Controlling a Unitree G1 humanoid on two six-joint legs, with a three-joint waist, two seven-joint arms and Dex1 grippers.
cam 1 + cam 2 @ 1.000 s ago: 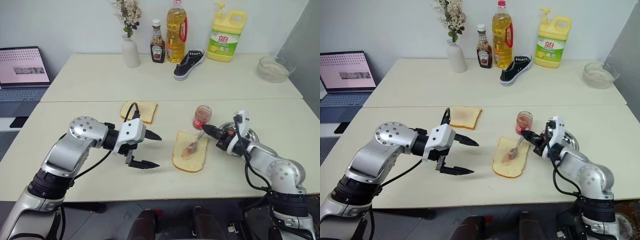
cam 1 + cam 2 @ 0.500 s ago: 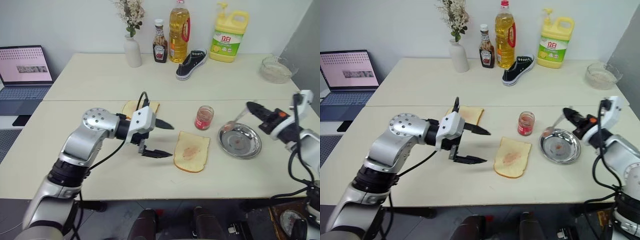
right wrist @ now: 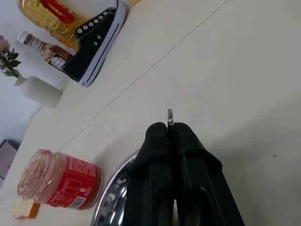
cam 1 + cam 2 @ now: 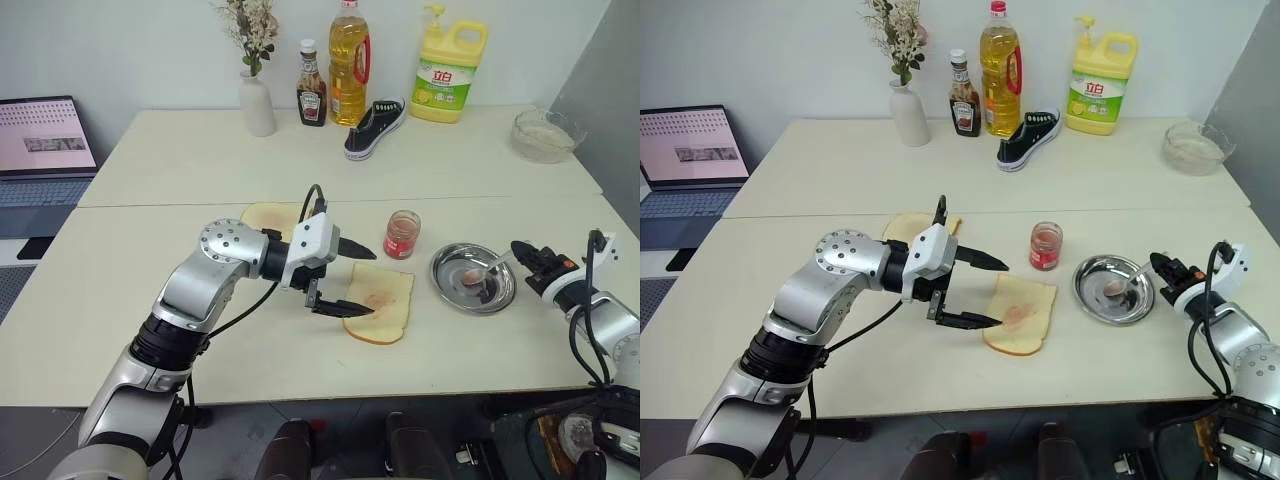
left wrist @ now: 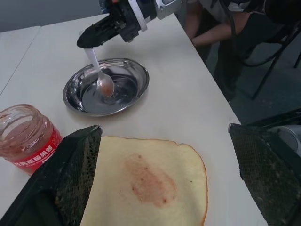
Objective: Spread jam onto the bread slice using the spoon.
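Note:
The bread slice (image 4: 385,305) lies on the table near its front, with a red jam smear (image 5: 148,181) on its face. My left gripper (image 4: 357,280) is open, its two fingers well above the slice's left edge. The jam jar (image 4: 402,234) stands just behind the slice. My right gripper (image 4: 522,252) is shut on the spoon (image 5: 98,69), whose red-smeared bowl rests inside the round steel dish (image 4: 448,262) to the right of the bread.
A second slice (image 4: 268,213) lies behind my left arm. Along the far table stand a vase (image 4: 257,103), a sauce bottle (image 4: 311,97), an oil bottle (image 4: 346,65), a yellow detergent jug (image 4: 450,72), a black shoe (image 4: 374,128) and a glass bowl (image 4: 545,136). A laptop (image 4: 45,140) sits far left.
My right gripper carried the spoon from the bread slice rightward into the steel dish. My left gripper moved right, to well above the slice's edge, staying open.

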